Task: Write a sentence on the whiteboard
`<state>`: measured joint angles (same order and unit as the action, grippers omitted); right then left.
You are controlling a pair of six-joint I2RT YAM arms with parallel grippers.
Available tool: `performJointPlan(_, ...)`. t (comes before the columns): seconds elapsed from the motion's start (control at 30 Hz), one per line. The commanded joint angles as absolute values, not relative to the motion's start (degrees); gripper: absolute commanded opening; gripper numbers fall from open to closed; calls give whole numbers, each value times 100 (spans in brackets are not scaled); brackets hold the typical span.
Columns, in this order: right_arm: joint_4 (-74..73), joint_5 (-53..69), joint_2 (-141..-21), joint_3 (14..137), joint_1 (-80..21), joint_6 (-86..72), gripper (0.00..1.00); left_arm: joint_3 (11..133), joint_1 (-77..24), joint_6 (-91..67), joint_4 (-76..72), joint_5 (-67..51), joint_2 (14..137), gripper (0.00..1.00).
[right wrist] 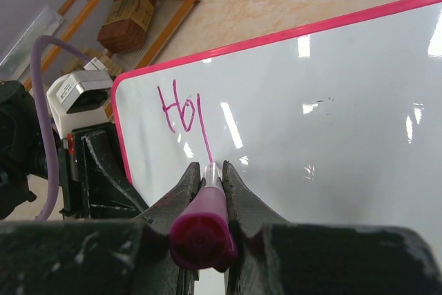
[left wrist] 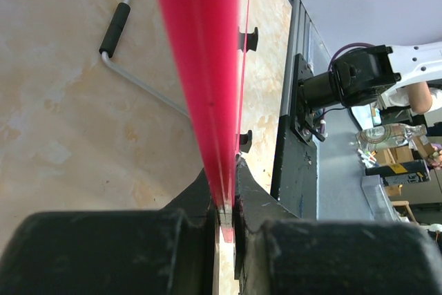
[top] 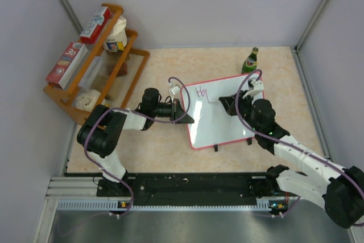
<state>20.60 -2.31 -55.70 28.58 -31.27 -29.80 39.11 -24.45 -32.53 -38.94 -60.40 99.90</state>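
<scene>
Now: right claw [right wrist: 210, 176] clenched on pink-purple marker [right wrist: 206, 220], tip on glossy white red-rimmed whiteboard [right wrist: 331, 101]; left claw [left wrist: 224, 206] clamps rim [left wrist: 200, 67]. Keep pressure light, close "p" loop steadily.

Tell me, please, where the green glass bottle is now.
In the top view, the green glass bottle stands at the far edge of the table, right of centre, beyond the far corner of the pink-rimmed whiteboard.

top: high at near edge, looking down on whole counter [top: 165, 152] | left wrist: tight, edge-on along whiteboard [left wrist: 200, 67] rim | right wrist: close, low over its face | shared: whiteboard
</scene>
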Motion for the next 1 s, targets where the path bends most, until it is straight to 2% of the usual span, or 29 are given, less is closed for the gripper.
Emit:
performJointPlan(0.0,1802,-176,-5423,3181,-3067,-2962,0,3832,-2716,-2540,-3428,-6311,10090,0)
performJointPlan(0.5,2144,-53,-6099,4043,-2944,-3015,0,3841,-2716,-2531,-3393,-6302,10081,0)
performJointPlan(0.97,2408,-176,-6381,3920,-2839,-3111,0,3841,-2733,-2522,-3384,-6311,10072,0)
